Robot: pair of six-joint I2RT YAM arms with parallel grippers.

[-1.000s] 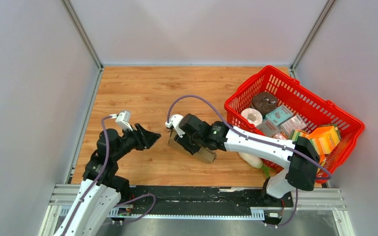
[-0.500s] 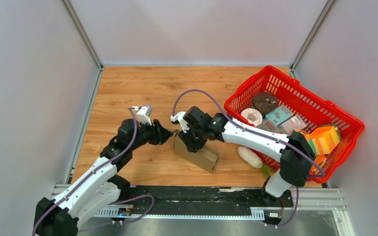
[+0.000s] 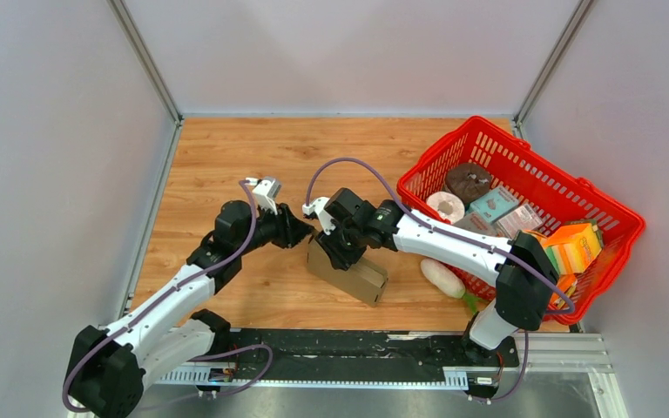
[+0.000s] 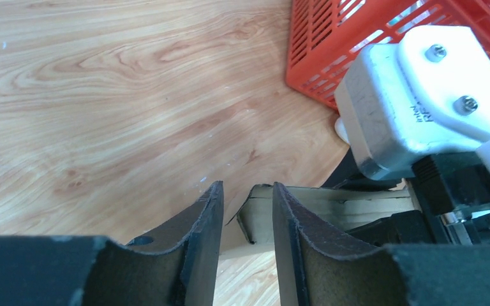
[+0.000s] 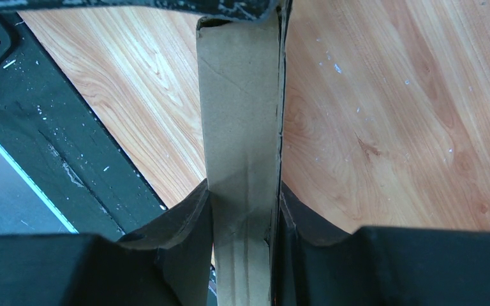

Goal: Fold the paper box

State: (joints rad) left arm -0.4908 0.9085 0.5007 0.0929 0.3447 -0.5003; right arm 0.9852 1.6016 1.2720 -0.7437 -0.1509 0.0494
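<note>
While the right gripper (image 5: 242, 191) clamps the flat brown cardboard box (image 3: 357, 277), the left gripper (image 4: 245, 188), jaws narrowly parted, should straddle its end squarely.

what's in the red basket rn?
Visible in the red basket: a white roll, a dark round item, a teal box, an orange carton. The right arm covers the near corner.

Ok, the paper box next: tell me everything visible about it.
The paper box is plain brown cardboard, small, flat and rectangular, with creases, set on edge and apparently resting on the wooden table, left of the red basket. The right gripper is shut across its thin side. The left gripper, open, is at its end corner; contact is unclear.
</note>
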